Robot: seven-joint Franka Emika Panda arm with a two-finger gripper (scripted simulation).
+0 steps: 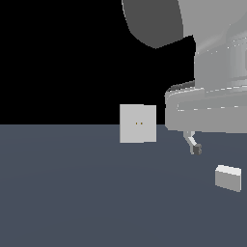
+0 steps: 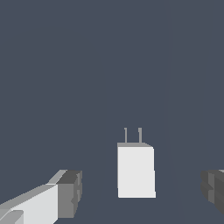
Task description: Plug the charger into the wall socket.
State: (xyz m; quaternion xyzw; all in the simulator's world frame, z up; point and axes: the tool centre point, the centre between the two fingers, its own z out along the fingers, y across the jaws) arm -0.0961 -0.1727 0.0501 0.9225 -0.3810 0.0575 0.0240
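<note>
In the wrist view we see our pincer point(image 2: 140, 192) spread wide, one dark-padded finger point(image 2: 70, 192) on one side and the other finger point(image 2: 213, 190) on the far side, with nothing touching the pads. It has hold of nothing. The charger point(image 2: 136, 171) lies flat on the dark blue-grey surface point(image 2: 87, 78) in the gap between the two fingers, nearer the middle than either pad and touching neither; its two thin prongs point(image 2: 132, 135) stick out of one short end, pointing away from the camera.

In the exterior view only one finger of the pincer point(image 1: 195, 145) shows clearly, hanging down from the bulky pale arm point(image 1: 212, 96) that fills the upper part of the exterior view's right. The charger point(image 1: 228, 177) rests on the surface below it and a little toward the exterior view's right, apart from the fingertip.

The wall socket point(image 1: 138, 124) stands upright on the surface toward the exterior view's left of the pincer, well apart from the charger, its two tiny holes point(image 1: 139, 123) side by side at its centre.
</note>
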